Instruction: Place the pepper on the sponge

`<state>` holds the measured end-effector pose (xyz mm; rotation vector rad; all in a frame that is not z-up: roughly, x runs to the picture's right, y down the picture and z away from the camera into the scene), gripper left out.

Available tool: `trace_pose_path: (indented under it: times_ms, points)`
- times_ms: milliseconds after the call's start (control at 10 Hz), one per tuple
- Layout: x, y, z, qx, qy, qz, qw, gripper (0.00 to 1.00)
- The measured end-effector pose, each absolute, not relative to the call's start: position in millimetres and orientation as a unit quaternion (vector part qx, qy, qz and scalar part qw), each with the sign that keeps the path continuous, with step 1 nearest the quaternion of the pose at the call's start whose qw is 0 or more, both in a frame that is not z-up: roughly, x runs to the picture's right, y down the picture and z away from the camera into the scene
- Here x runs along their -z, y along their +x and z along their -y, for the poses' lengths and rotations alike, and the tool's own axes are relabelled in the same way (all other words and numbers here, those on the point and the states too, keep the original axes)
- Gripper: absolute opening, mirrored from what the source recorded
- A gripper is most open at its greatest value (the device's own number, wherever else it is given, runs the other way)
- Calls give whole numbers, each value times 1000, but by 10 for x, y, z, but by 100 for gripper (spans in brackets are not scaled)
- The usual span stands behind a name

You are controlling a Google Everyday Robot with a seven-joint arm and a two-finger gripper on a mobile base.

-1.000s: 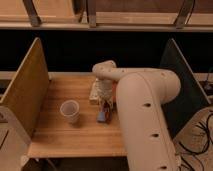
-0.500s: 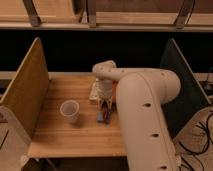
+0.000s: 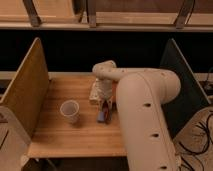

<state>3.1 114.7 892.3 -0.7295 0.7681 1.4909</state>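
Note:
My arm reaches from the lower right over the wooden table (image 3: 60,135), and my gripper (image 3: 105,101) points down near the table's middle. Just under it shows a small reddish item, the pepper (image 3: 106,106). A blue-grey fingertip pad of my gripper is directly in front of the pepper. I cannot tell whether the pepper rests on the table or hangs above it.
A white paper cup (image 3: 70,110) stands upright left of the sponge. The cream-coloured sponge (image 3: 94,93) lies behind the gripper. A wooden side panel (image 3: 25,92) walls the table's left side and a dark panel (image 3: 182,75) its right.

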Motion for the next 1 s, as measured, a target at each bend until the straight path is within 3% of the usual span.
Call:
trace_pose_path:
  times_ms: [600, 700, 1000]
  points:
    - [-8927, 31, -1156, -645, -316, -333, 610, 73]
    - [-8927, 31, -1155, -645, -316, -333, 610, 79]
    - [-8927, 31, -1155, -646, -316, -333, 610, 80]
